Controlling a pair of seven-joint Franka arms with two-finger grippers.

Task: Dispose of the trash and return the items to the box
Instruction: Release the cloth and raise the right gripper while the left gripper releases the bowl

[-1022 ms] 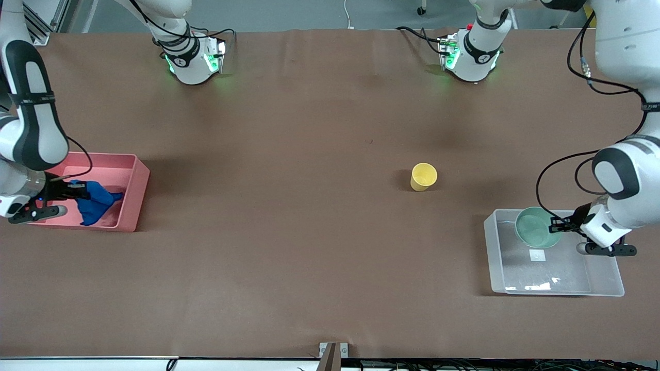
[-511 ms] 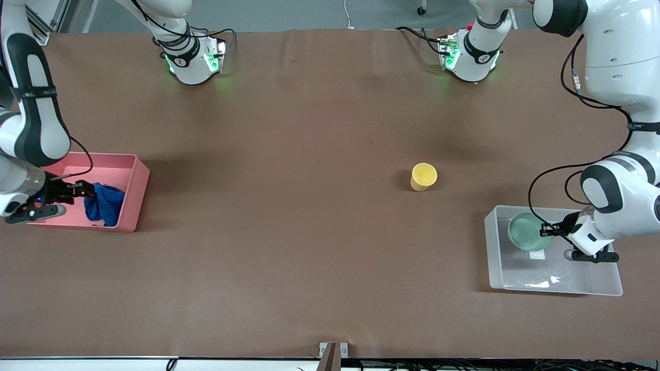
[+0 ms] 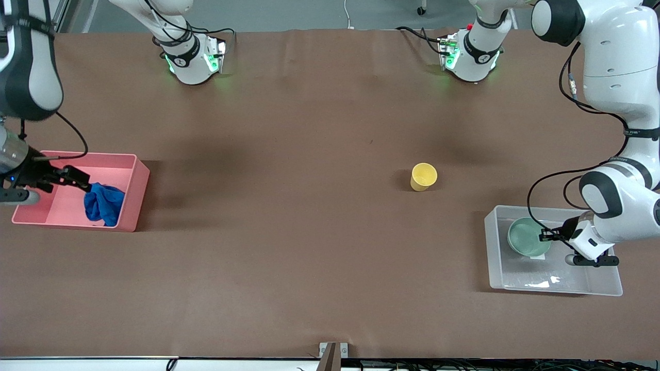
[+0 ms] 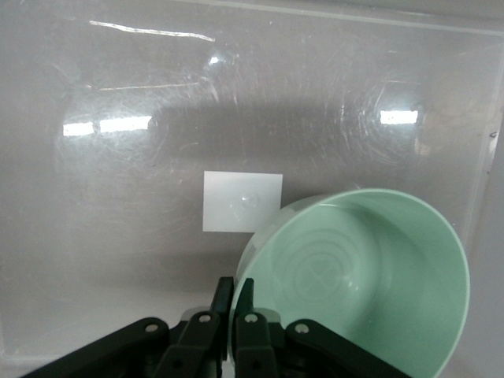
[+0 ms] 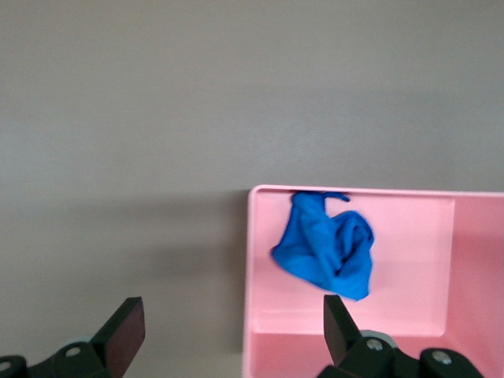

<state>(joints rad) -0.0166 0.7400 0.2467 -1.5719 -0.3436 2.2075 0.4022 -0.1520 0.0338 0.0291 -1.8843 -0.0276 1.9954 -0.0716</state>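
The blue cloth (image 3: pixel 103 204) lies in the pink bin (image 3: pixel 131 195), against its wall toward the left arm's end; it also shows in the right wrist view (image 5: pixel 327 246). My right gripper (image 3: pixel 77 179) is open and empty above the bin. The mint-green bowl (image 3: pixel 527 237) sits tilted inside the clear box (image 3: pixel 551 281). My left gripper (image 3: pixel 546 236) is shut on the bowl's rim, as the left wrist view (image 4: pixel 235 293) shows, with the bowl (image 4: pixel 370 276) over the box's white sticker (image 4: pixel 242 201). The yellow cup (image 3: pixel 423 176) stands on the table mid-way, nearer the left arm's end.
The brown table cover spreads between the pink bin (image 5: pixel 346 331) and the clear box (image 4: pixel 118 197). The arm bases stand at the table's back edge.
My right gripper has let go of the blue cloth, opened and risen above the pink bin. My left gripper has lowered the bowl deeper into the clear box.
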